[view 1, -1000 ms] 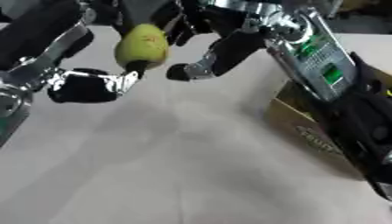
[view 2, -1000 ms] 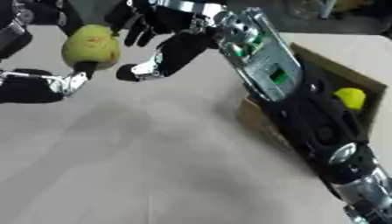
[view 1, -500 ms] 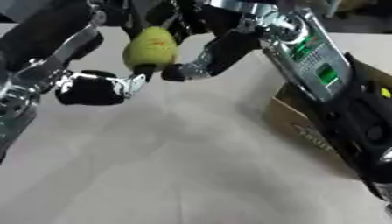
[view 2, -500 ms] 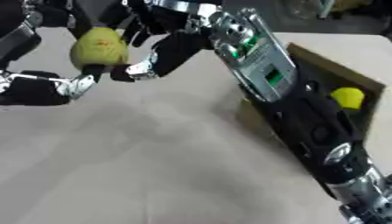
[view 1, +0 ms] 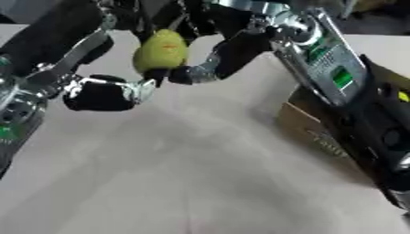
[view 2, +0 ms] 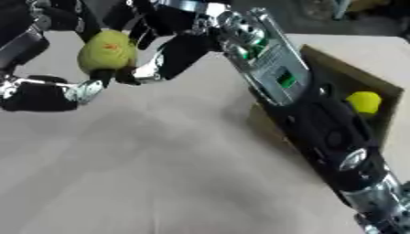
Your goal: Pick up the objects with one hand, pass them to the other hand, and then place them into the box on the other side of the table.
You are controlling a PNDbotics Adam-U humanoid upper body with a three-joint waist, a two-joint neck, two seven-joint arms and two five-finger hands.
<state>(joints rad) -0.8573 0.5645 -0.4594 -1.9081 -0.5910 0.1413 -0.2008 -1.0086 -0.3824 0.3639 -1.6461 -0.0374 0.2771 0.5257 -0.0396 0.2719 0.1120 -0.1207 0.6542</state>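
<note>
Left eye view: both arms meet at about 11 o'clock, raised above the worktop (view 1: 184, 173).
Task object: a yellow-green fruit (view 1: 160, 49), rounded and pear-like, with a small reddish mark on its skin; held in the air, well clear of the worktop.
Left robot hand (view 1: 120, 89): enters from 9 o'clock; its fingers curl under and beside the fruit's lower end. Which hand actually bears the load cannot be told.
Right robot hand (view 1: 210, 64): enters from 4 o'clock; fingers curled toward the fruit from its right side and top, fingertips touching or just beside the skin. Full closure cannot be confirmed.
Step in hand (judgement): hand-to-hand transfer in mid-air, not yet clearly completed.
Destination: cardboard box (view 2: 352, 82) at 3 o'clock on the worktop, partly hidden behind the right forearm; a yellow rounded item (view 2: 364, 101) already lies inside.
Handling (judgement): likely light, with a stiff body and a smooth skin that may slip; bruising is possible under pinching contact.
Where to hold (judgement): wrap the widest part of the body, fingers opposed by the thumb; avoid the narrower end.
Risk (judgement): release by the giving robot hand before the receiving one has closed would drop the fruit onto the worktop, where it may roll.
</note>
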